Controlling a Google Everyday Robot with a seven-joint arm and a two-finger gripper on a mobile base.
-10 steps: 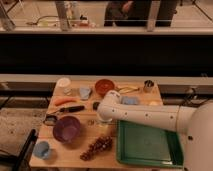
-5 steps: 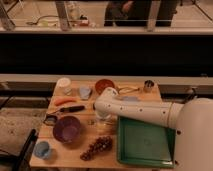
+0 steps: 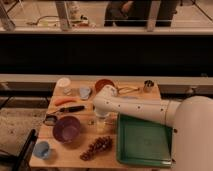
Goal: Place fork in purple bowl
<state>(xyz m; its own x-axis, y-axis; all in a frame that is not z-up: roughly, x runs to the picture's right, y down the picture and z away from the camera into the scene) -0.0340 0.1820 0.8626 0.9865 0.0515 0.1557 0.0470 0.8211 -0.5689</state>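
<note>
The purple bowl sits at the front left of the wooden table, upright and empty as far as I can see. My white arm reaches in from the right. Its gripper points down at the table just right of the bowl, between the bowl and the green tray. I cannot make out the fork; it may lie under the gripper.
A black-handled knife and an orange carrot-like item lie behind the bowl. An orange-brown bowl, white cup, yellowish wiry utensil and metal cup stand at the back. Grapes and a light-blue cup sit in front.
My arm has moved only slightly, the gripper staying just right of the purple bowl. The objects on the table have not moved.
</note>
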